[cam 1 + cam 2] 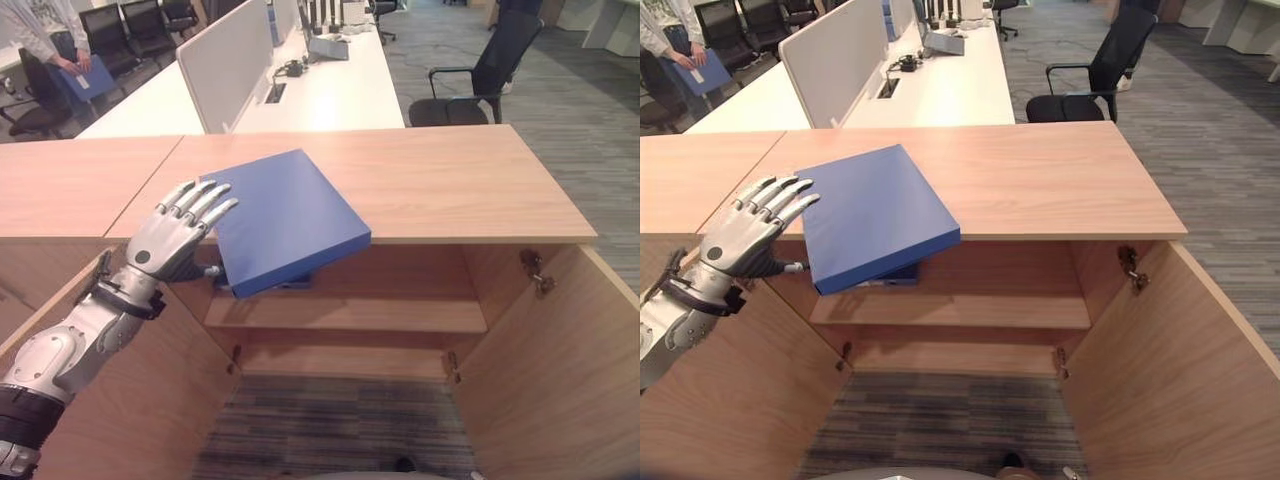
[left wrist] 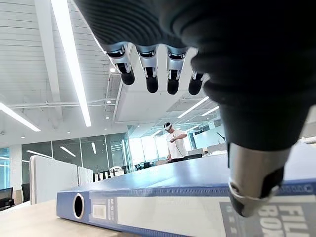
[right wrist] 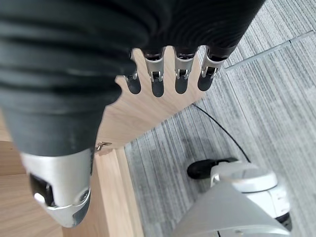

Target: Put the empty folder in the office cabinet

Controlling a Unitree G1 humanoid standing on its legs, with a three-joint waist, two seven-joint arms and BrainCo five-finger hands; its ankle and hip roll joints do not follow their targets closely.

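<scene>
A flat, hard-edged blue folder [image 1: 285, 218] with a smooth matte cover lies on the pale wood-grain top of the cabinet [image 1: 450, 185], near its front left part. The folder's near corner juts out past the front edge and hangs over the open cabinet, so the folder sits slightly tilted. In the left wrist view its spine shows a round finger hole and a pale label.

The left hand [image 1: 165, 240] is at the folder's left edge. Its silver fingers [image 1: 205, 205] are straight and spread apart, their dark tips lying at the folder's top left corner; whether they press on the cover or hover just over it cannot be told. The thumb reaches toward the folder's lower side, and its tip is hard to make out.

The right hand [image 3: 74, 163] hangs over grey striped carpet [image 3: 256, 113] beside a wooden cabinet door, fingers straight, loose and empty.

Inside the cabinet a wooden shelf [image 1: 350, 315] runs across; something dark under the folder's overhang is mostly hidden. A person [image 1: 675, 40] stands far off at the left, cut off by the frame.
</scene>
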